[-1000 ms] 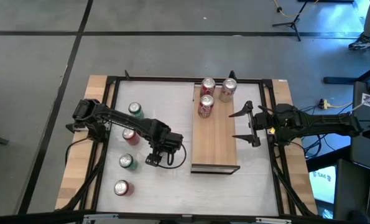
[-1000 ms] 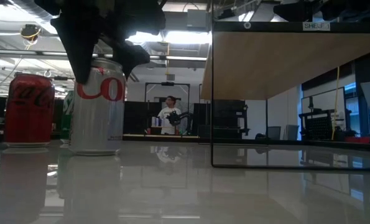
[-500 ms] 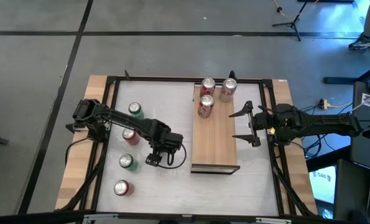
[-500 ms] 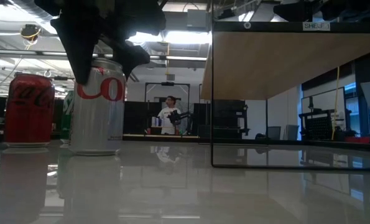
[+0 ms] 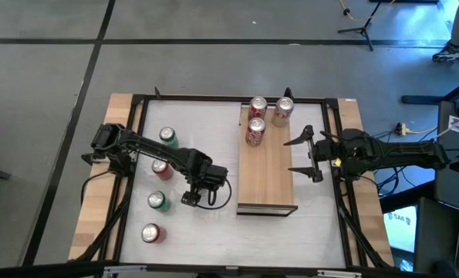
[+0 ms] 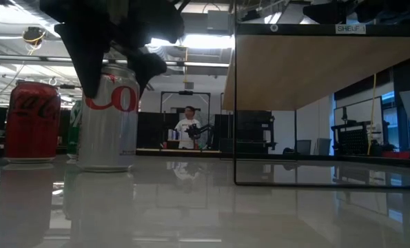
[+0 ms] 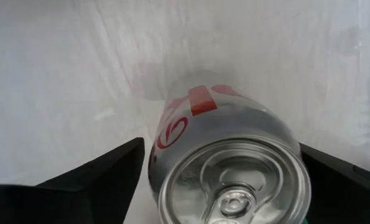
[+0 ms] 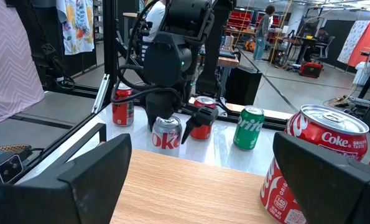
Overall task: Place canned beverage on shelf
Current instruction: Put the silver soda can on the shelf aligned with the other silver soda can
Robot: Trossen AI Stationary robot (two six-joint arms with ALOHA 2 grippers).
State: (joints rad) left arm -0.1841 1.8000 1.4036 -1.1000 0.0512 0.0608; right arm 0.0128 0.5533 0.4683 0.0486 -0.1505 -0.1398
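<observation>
Silver cylindrical aluminium soda can with red lettering (image 7: 228, 162) upright on the white bench (image 5: 206, 232), just left of the long light-wood shelf (image 5: 266, 174). Left tool (image 6: 115, 65) straddling its upper half, fingers spread wide either side, not clenched on it. Right tool (image 5: 305, 154) likewise released, waiting at the shelf's right edge, well clear.

Probably rigid if full yet thin-walled, so dents under a hard squeeze; smooth, likely slippery. Best taken around mid-body, fingers square to the wall, kept upright.
</observation>
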